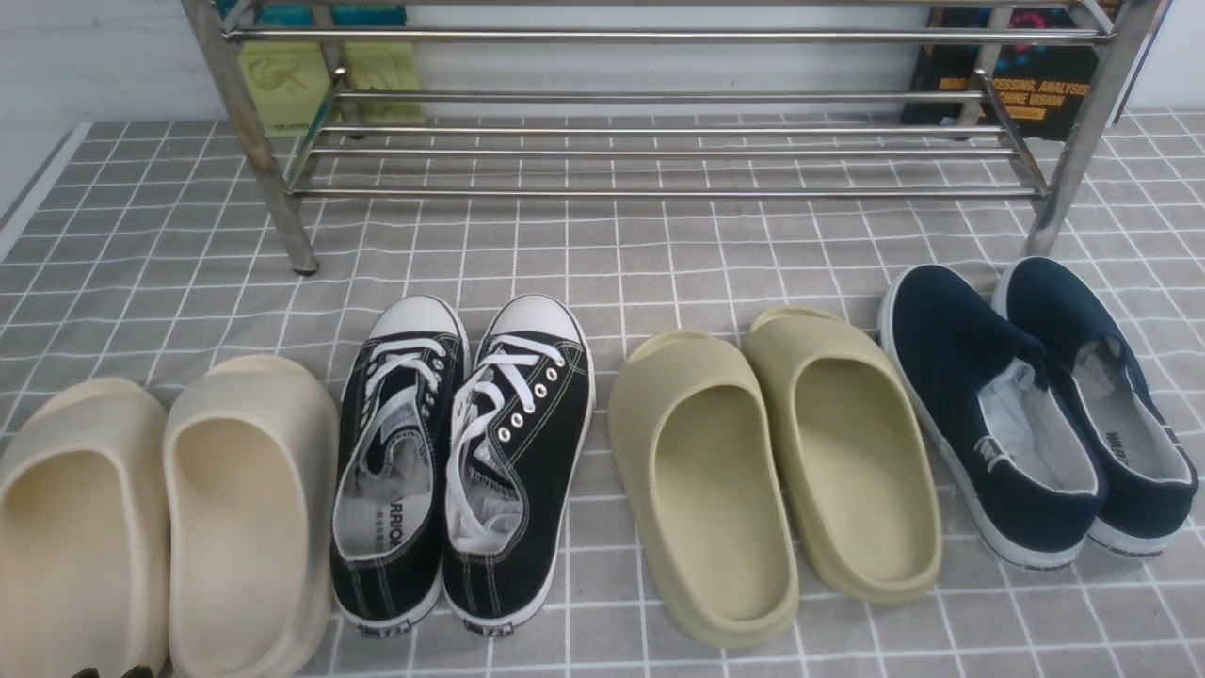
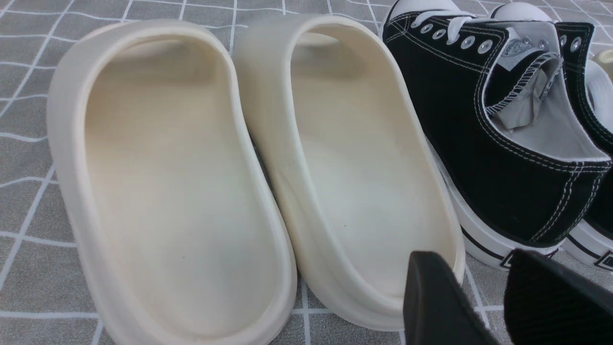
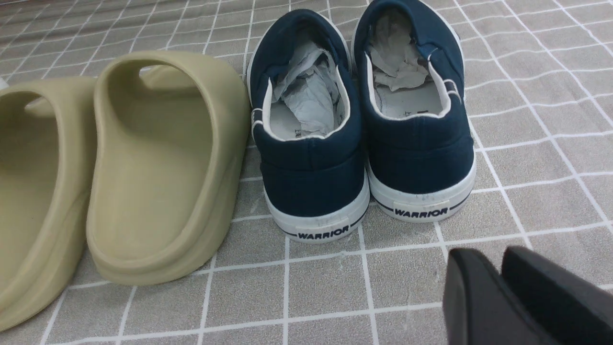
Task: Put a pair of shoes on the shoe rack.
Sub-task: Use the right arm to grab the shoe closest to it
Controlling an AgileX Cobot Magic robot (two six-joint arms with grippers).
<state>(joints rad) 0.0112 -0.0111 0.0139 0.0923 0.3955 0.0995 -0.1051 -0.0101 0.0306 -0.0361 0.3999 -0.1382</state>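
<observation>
right gripper (image 3: 488, 263) closed, empty | left gripper (image 2: 483, 268) ajar, empty | open, pinch navy shoes (image 3: 311, 177) by inner heels, clear rack (image 1: 659, 193) rail

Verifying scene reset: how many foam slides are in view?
4. Two cream slides sit side by side at the far left. Two olive-green slides sit between the black lace-up sneakers and the navy slip-ons. None on the rack; none appear hidden.
</observation>
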